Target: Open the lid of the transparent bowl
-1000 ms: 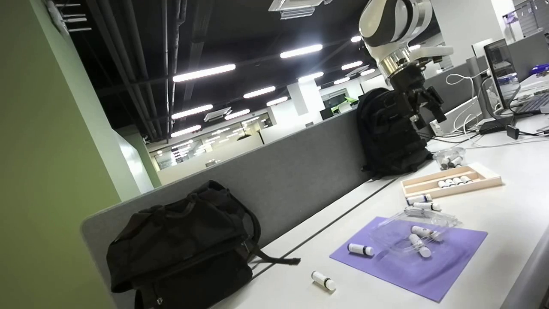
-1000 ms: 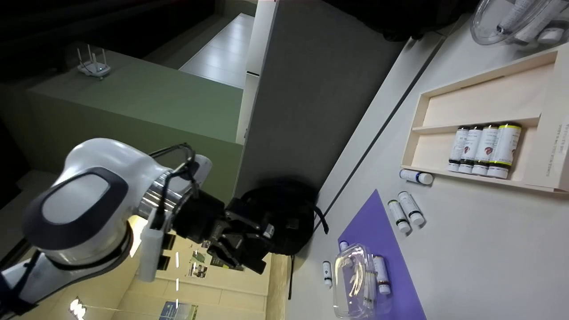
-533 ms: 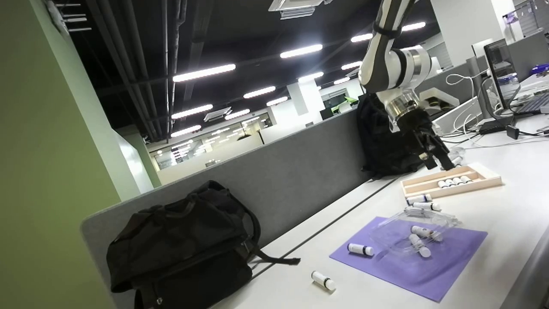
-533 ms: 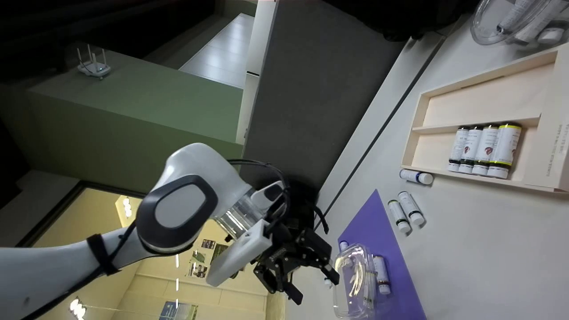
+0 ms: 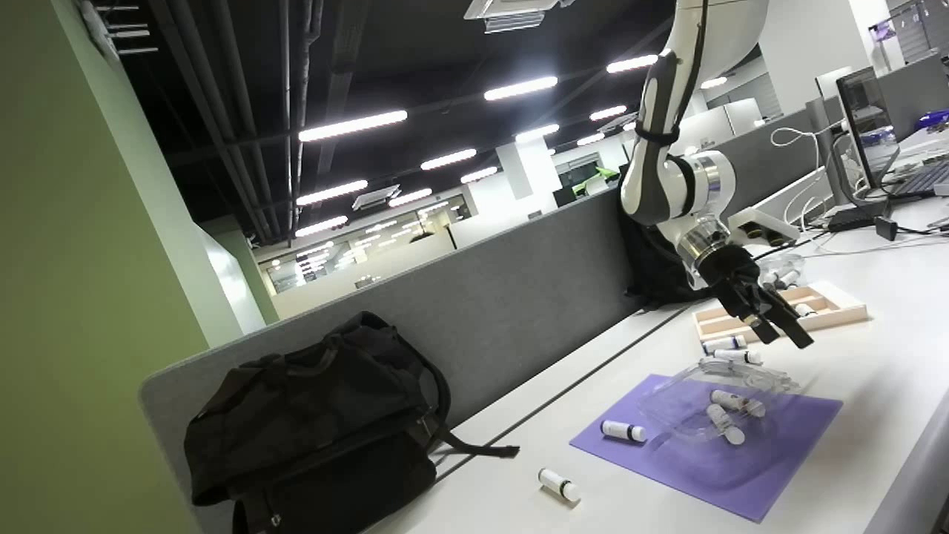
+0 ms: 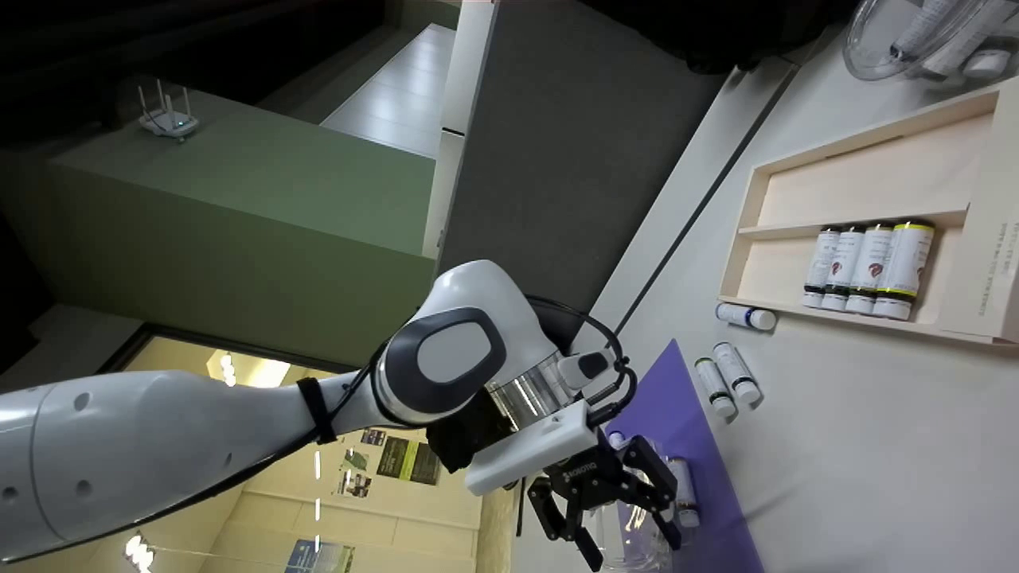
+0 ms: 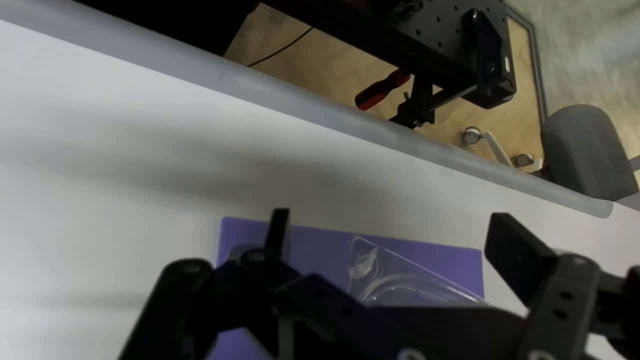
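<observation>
A clear plastic bowl (image 5: pixel 686 408) stands on the purple mat (image 5: pixel 771 489). It also shows in the other views (image 6: pixel 637 521) (image 7: pixel 395 285). A clear tab shows at one corner of its rim in the wrist view. Lid and bowl are hard to tell apart, and I cannot tell whether the lid is seated. My gripper (image 5: pixel 786 340) is open and empty above the table, fingers pointing down; it partly covers the bowl in an exterior view (image 6: pixel 633 553). In the wrist view my spread fingers (image 7: pixel 390 217) frame the bowl's corner, and the rest is hidden behind the gripper body.
Several white vials (image 5: pixel 624 432) lie on and around the mat; some show at or behind the bowl. A wooden tray (image 6: pixel 876 143) holds more vials. Another clear container (image 6: pixel 864 48) with vials stands beyond it. Black backpacks (image 5: pixel 319 415) lean on the grey divider (image 5: pixel 534 297). The table edge (image 7: pixel 300 110) shows.
My gripper has moved down from high above the table toward the mat and the bowl. Its fingers stay open. The bowl, the vials and the tray have not moved.
</observation>
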Motion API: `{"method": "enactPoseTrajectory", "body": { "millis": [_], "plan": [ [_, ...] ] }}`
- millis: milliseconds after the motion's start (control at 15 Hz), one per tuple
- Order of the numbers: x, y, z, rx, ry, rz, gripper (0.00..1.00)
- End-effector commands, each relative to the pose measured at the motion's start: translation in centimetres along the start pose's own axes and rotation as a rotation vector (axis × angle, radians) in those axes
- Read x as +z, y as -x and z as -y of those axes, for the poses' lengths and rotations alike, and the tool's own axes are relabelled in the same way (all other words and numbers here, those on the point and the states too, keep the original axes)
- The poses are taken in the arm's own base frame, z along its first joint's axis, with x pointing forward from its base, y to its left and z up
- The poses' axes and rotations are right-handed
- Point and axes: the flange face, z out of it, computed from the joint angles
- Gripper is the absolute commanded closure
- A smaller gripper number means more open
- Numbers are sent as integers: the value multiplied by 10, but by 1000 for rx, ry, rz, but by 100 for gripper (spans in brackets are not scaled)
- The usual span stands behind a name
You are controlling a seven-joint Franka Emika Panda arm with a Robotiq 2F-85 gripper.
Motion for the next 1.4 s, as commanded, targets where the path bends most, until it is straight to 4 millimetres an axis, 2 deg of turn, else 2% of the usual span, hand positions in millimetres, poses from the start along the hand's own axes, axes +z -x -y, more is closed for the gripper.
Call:
{"method": "enactPoseTrajectory", "body": {
  "millis": [0, 200, 400, 1333],
  "plan": [
    [-3, -10, -10, 19, -59, 56, 0],
    [5, -14, -19, 71, -55, 68, 0],
    [13, -11, -19, 22, -63, 63, 0],
    [14, -11, -18, 20, -64, 65, 0]
  ]
}}
